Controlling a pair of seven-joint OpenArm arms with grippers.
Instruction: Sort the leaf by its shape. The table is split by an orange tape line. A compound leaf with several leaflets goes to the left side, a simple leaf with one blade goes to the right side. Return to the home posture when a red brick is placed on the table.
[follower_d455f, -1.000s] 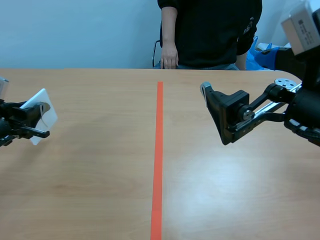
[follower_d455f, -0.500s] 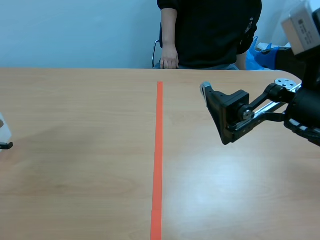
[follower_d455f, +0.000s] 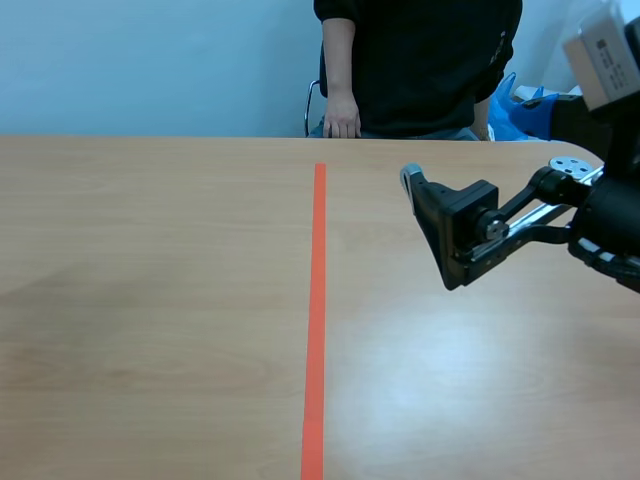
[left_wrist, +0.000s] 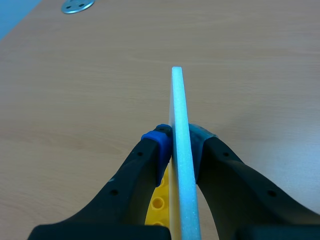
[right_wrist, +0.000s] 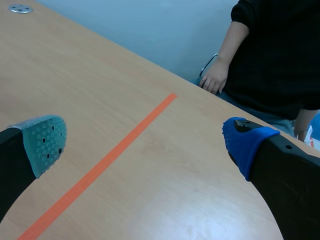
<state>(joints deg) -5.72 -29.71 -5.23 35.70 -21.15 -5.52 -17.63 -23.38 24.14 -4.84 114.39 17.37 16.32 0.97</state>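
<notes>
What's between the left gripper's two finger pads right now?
A thin white card, seen edge-on, stands pinched between the left gripper's blue and grey-green pads. That shows in the left wrist view only; its face cannot be seen.

The scene camera sits low over the table (follower_d455f: 150, 350), facing straight along the tape line (follower_d455f: 316, 300) toward a person (follower_d455f: 420, 60). The right wrist camera views that line obliquely, sharing line and person. The left wrist camera looks closely past a card (left_wrist: 179, 125) at tabletop.

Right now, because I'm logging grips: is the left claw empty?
No, the left claw is shut on a white card, which stands edge-on to the wrist camera.
</notes>
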